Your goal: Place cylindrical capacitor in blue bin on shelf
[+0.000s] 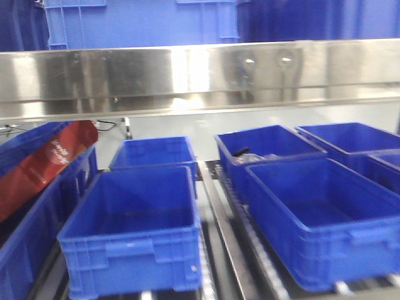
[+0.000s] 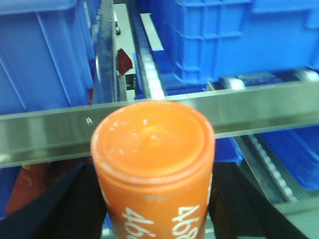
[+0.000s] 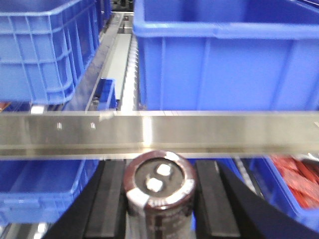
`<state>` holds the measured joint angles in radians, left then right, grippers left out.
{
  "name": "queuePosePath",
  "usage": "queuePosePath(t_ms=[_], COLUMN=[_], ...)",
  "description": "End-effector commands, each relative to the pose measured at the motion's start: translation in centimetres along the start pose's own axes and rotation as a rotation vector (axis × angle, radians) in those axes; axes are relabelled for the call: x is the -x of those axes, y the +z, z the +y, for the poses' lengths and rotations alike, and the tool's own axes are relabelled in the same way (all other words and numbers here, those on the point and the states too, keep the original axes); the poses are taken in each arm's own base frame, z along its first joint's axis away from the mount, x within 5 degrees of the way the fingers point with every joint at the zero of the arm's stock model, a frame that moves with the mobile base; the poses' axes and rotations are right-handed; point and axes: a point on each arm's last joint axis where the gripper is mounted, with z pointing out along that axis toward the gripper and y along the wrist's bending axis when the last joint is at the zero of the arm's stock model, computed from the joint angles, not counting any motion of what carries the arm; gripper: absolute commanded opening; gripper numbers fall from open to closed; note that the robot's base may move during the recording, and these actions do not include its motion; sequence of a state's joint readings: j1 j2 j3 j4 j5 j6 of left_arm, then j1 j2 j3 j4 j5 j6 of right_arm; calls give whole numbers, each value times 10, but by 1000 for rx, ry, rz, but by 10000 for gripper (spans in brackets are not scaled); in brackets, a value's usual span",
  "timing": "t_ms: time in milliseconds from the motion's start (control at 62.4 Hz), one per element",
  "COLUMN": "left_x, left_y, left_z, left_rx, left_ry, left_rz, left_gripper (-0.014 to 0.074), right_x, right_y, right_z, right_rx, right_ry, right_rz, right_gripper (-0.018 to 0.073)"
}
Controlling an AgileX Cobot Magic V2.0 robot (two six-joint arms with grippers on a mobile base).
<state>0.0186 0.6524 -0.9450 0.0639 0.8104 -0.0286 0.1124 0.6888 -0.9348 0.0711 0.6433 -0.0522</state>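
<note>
The right hand (image 3: 159,201) is clamped on the cylindrical capacitor (image 3: 158,181), upright just short of the front rail (image 3: 224,132) of the shelf (image 3: 118,59). I'd call this the carry. Next it must clear the rail, reach over the blue bin (image 3: 224,64), then release. The left hand (image 2: 154,214) grips an orange cylinder (image 2: 152,149).

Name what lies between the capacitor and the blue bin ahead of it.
The shelf's shiny steel rail spans between capacitor and bin, seen in the right wrist view.
</note>
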Motion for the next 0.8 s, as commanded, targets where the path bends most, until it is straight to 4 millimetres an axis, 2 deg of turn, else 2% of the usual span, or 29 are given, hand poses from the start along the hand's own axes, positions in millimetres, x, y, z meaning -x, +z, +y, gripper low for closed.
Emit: queuePosePath(t_ms=[0,785], left_x=[2,2], left_y=[-2,-2], left_z=[-1,-1], left_rx=[-8,-8], left_ry=[-1,-1], left_rz=[-24,-24], left_gripper=[-111,-111], right_x=[4,4], right_y=[-1,-1], right_z=[0,0], right_rx=[-6,-6], right_ry=[-7,-7], right_rz=[-37,-37], right_gripper=[-162,-162])
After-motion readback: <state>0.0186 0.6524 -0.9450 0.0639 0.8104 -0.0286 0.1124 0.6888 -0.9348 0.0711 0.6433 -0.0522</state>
